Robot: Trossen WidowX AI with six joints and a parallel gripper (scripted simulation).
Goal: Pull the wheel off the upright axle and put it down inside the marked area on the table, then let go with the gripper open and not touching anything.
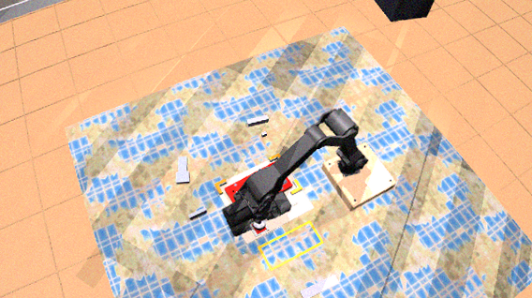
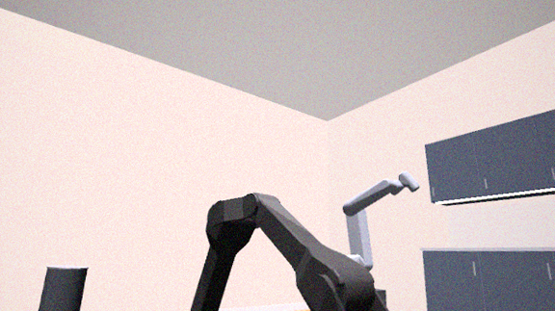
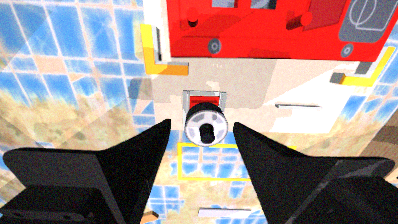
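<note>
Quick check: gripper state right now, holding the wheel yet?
Gripper: open, holding nothing; the wheel sits on its axle between the fingers, ungripped.

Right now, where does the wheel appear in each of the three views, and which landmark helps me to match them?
Top: the wheel sits low of centre, just below the dark tool.
Exterior: not in it; only the arm and the room show.
Wrist: the wheel is at centre, between the open tool's fingers, apart from both.
Shared landmark: the yellow outlined rectangle, right beside the wheel in the top and wrist views.
</note>
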